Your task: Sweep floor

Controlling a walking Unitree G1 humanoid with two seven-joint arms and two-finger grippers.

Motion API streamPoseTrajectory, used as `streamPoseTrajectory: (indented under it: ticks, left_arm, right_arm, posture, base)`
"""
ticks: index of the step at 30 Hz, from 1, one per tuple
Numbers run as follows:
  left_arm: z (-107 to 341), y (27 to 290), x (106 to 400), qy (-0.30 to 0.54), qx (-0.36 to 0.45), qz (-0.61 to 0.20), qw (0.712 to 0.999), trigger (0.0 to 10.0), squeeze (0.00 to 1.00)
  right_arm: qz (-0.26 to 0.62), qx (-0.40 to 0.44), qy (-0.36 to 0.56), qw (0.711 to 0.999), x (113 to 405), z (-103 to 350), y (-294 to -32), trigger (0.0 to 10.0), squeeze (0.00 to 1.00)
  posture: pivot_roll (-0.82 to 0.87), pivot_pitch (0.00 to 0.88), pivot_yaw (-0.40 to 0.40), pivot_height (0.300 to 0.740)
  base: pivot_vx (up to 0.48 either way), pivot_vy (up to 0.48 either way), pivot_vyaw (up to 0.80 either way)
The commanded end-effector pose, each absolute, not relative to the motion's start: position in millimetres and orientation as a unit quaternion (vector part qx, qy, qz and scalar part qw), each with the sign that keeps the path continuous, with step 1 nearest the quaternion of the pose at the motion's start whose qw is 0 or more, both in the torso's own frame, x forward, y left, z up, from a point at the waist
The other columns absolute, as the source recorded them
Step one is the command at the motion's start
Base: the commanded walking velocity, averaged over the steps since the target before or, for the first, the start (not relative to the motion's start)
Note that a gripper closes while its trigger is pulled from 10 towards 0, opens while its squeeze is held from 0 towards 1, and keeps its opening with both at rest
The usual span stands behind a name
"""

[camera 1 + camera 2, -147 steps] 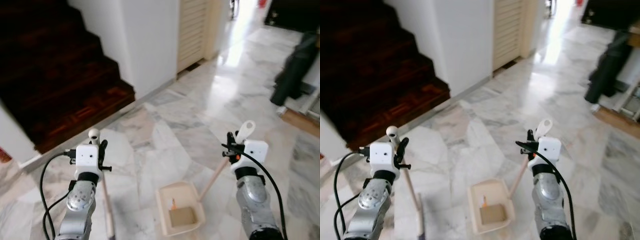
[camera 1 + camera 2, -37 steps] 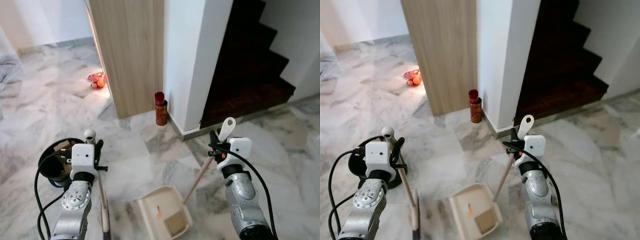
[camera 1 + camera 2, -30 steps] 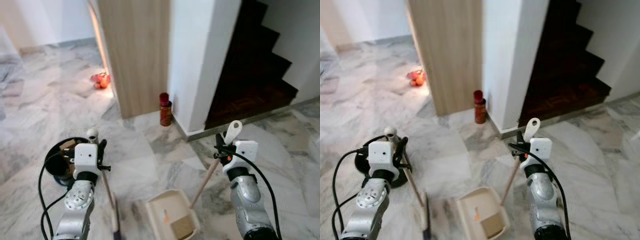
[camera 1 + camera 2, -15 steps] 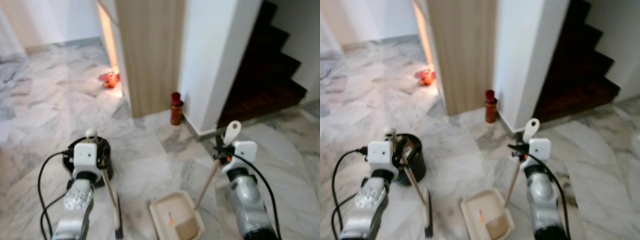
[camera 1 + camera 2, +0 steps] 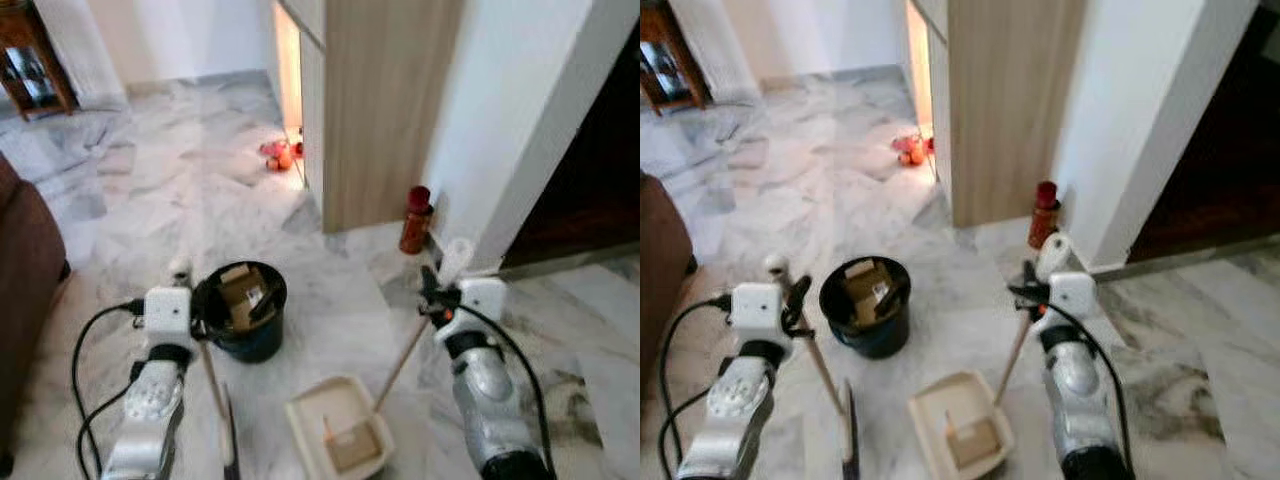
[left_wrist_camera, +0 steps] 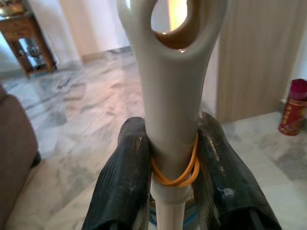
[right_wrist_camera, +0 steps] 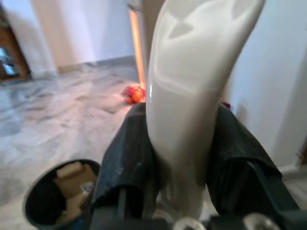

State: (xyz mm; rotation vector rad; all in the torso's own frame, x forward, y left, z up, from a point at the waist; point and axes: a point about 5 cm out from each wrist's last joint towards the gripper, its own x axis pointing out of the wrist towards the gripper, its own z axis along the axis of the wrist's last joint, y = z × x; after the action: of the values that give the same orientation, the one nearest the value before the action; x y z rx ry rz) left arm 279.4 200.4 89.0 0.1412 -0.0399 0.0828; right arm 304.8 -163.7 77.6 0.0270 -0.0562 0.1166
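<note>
Left eye view: robot is standing over marble floor (image 5: 150, 190), a tool in each arm
Left gripper (image 6: 173, 158): fingers are clamping the broom (image 5: 825, 380) handle just under its loop, head trailing on the floor
Right gripper (image 7: 178, 143): jaws are closing on the dustpan (image 5: 338, 438) handle, pan resting between the arms with scraps inside
Bin (image 5: 240, 308): sitting just ahead of the broom, near the pan
Advice: keeping the pan lip flat, drawing short strokes toward it, steering clear of the bin

A cream broom (image 5: 830, 392) slants down to the marble floor (image 5: 150, 200); beside it a cream dustpan (image 5: 338, 438) rests flat, its handle angled up.
</note>
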Motion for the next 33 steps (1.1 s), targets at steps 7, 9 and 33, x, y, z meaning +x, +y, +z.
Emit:
streamPoseTrajectory:
  ticks: [7, 9, 33]
  left_arm:
    - [98.2, 197.8, 283.4, -0.040, 0.079, 0.035, 0.995, 10.0, 0.00]
    - [98.4, 197.9, 283.5, -0.040, 0.080, 0.035, 0.995, 10.0, 0.00]
    - [100.6, 197.0, 284.3, -0.045, 0.083, 0.030, 0.995, 10.0, 0.00]
  right_arm:
    - [0.056, 0.029, -0.048, 0.997, 307.2, 85.5, -164.3, 10.0, 0.00]
    - [0.057, 0.029, -0.047, 0.997, 307.2, 85.3, -163.9, 10.0, 0.00]
    - [0.060, 0.033, -0.047, 0.997, 307.5, 84.9, -160.8, 10.0, 0.00]
  posture:
    - [0.15, 0.000, 0.033, 0.740]
    - [0.15, 0.000, 0.034, 0.740]
    - [0.15, 0.000, 0.038, 0.740]
  base:
    - [0.000, 0.322, 0.00]
    - [0.000, 0.321, 0.00]
    - [0.000, 0.134, 0.24]
